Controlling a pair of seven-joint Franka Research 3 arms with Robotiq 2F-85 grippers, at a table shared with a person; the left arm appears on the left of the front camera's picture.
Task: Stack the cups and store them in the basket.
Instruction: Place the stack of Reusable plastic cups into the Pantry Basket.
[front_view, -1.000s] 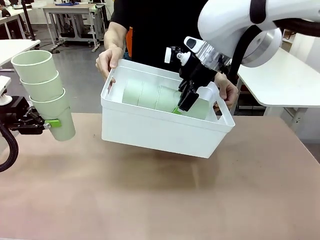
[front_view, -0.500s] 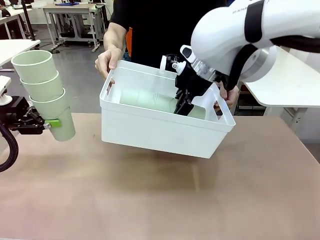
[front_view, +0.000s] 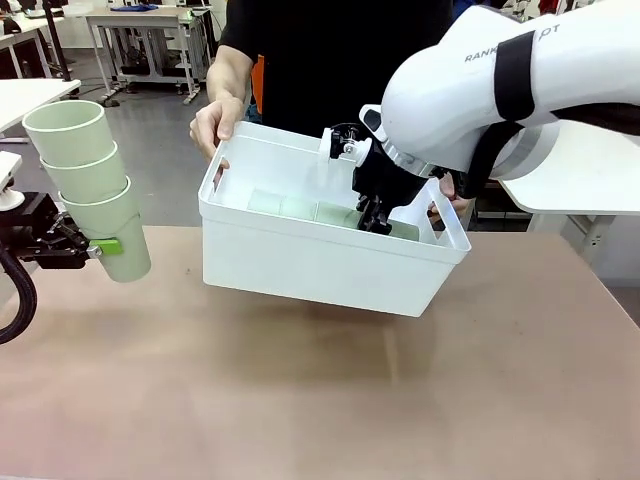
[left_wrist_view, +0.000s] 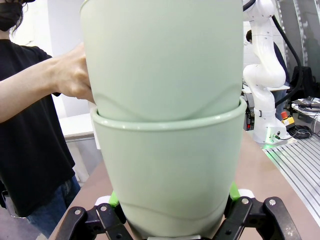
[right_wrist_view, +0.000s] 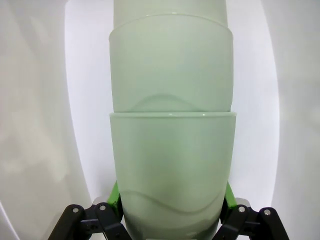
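Observation:
A person holds the white basket (front_view: 300, 260) tilted above the table, one hand (front_view: 215, 120) at its far left rim. Inside it a stack of pale green cups (front_view: 300, 208) lies on its side, with my right gripper (front_view: 372, 215) shut on the end cup (right_wrist_view: 172, 170) low in the basket. At the table's left edge my left gripper (front_view: 100, 247) is shut on the bottom cup (left_wrist_view: 167, 170) of an upright stack of three cups (front_view: 85, 175). The white basket wall (right_wrist_view: 40, 125) surrounds the right stack in the right wrist view.
The brown table (front_view: 320, 400) stretches bare in front of the basket. A white side table (front_view: 570, 170) stands at the right, other tables (front_view: 140, 20) behind the person. Another white robot arm (left_wrist_view: 265, 75) shows far off in the left wrist view.
My right gripper has lowered the lying cup stack deeper into the basket, so less of it shows above the wall. The left arm and its stack have not moved.

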